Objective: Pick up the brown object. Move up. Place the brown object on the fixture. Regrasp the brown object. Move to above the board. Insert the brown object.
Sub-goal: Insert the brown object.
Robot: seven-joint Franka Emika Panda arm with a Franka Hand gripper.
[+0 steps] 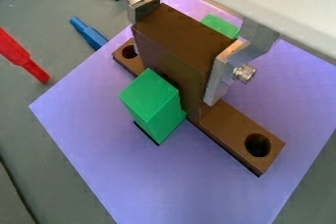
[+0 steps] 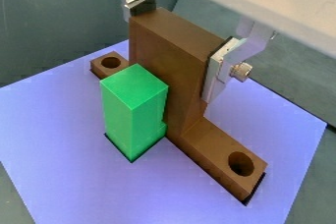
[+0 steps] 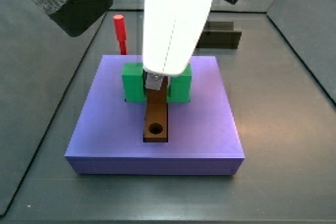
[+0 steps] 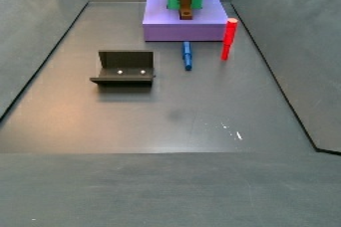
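The gripper (image 2: 184,59) stood over the board (image 2: 53,159) with its fingers (image 2: 226,66) clamped on the upright stem of the brown object (image 2: 178,71), which appeared rigid, light, smooth-sided, and seated in the groove.

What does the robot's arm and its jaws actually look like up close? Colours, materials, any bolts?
Over the board, the gripper has two flat silver metal fingers. One carries a round silver bolt on its side, plain in both wrist views. In a side view, the part of the arm above them is a smooth white casing, with black blocks mounted near the top. No cables or markings are visible.
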